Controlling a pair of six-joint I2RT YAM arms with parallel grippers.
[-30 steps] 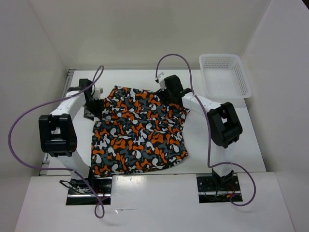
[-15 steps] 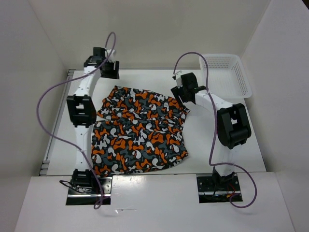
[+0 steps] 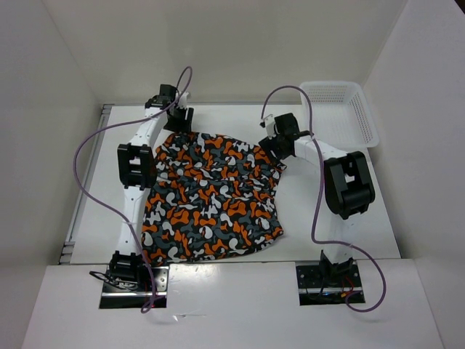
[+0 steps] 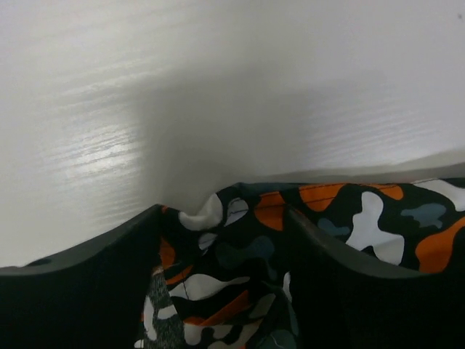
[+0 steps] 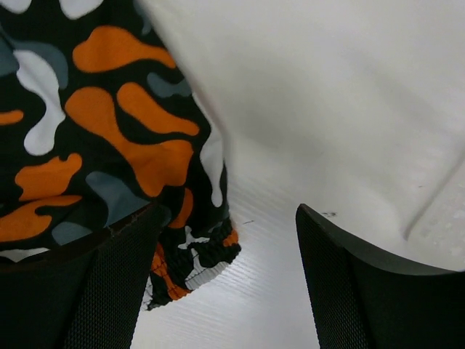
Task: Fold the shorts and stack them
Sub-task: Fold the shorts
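Left gripper point(image 3: 177, 122) has swung to the 11 o'clock corner of the soft orange-black-grey-white blotch-print shorts point(image 3: 211, 196), jaws apart astride it. Right gripper point(image 3: 271, 145) stays at 2 o'clock, jaws apart.

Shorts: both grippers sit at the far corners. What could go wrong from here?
1. The right gripper is open, with only the elastic corner of the shorts at one side and mostly bare table in its gap. Closing may miss the cloth or slip off it.
2. Cloth is bunched inside the open left gripper. It may pinch extra layers and drag a crooked fold.
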